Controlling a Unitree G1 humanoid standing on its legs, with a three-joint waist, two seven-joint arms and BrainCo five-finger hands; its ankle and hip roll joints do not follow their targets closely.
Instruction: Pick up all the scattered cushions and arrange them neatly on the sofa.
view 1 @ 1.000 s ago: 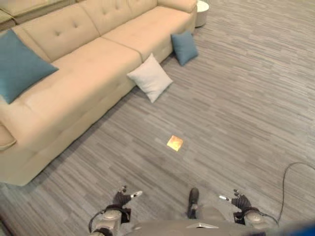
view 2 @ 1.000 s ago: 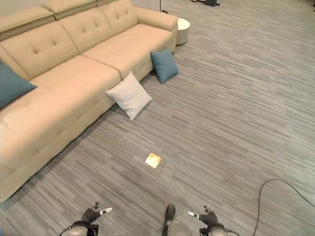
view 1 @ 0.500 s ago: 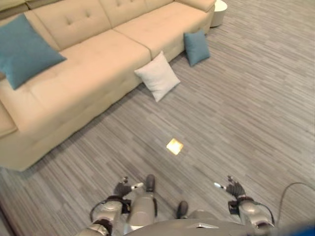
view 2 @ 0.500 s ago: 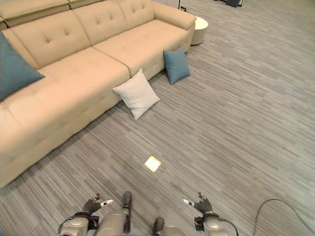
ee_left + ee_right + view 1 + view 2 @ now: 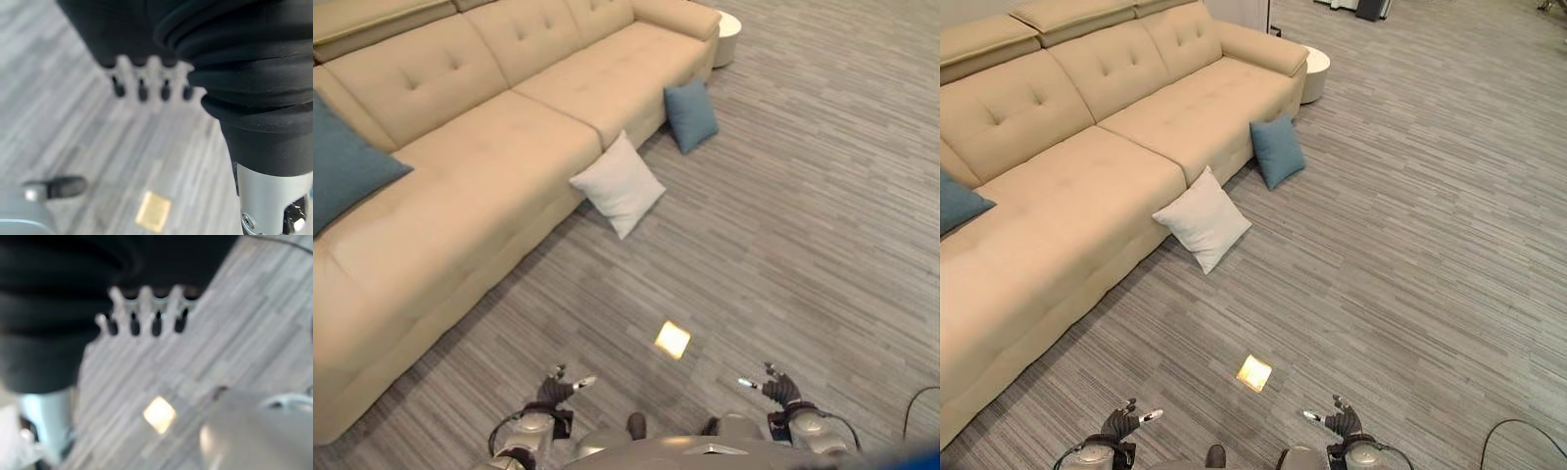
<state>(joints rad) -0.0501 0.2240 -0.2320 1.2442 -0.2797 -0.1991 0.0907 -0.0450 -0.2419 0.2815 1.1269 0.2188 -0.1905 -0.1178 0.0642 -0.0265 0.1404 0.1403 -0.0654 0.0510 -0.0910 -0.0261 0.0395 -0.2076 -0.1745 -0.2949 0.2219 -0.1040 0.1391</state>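
1. Nearest to us, at the bottom edge of the eye views, we see the left hand (image 5: 555,390) low on the left and the right hand (image 5: 781,391) low on the right. Both hang above the floor, well apart from each other and from every cushion.
2. In each wrist view the fingers (image 5: 142,84) of the left hand and the fingers (image 5: 133,317) of the right hand stand in a loose, straight row, relaxed and holding nothing.
3. Between the hands and a little farther off, a small bright yellow square patch (image 5: 673,339) lies flat on the grey striped carpet floor (image 5: 803,225).
4. Farther on, toward the middle, a white cushion (image 5: 618,185) stands tilted on one corner on the floor, leaning against the front of the sofa (image 5: 489,166).
5. Beyond it and to the right, a small blue cushion (image 5: 691,114) also stands on the floor, propped against the front of the sofa near its far end.
6. The beige tufted sofa runs along the left side from near to far. On its near-left seat a large blue cushion (image 5: 342,166) rests against the backrest.
7. Just beyond the far arm of the sofa stands a small round white side table (image 5: 727,35).
8. So two cushions are on the floor and one is on the sofa.
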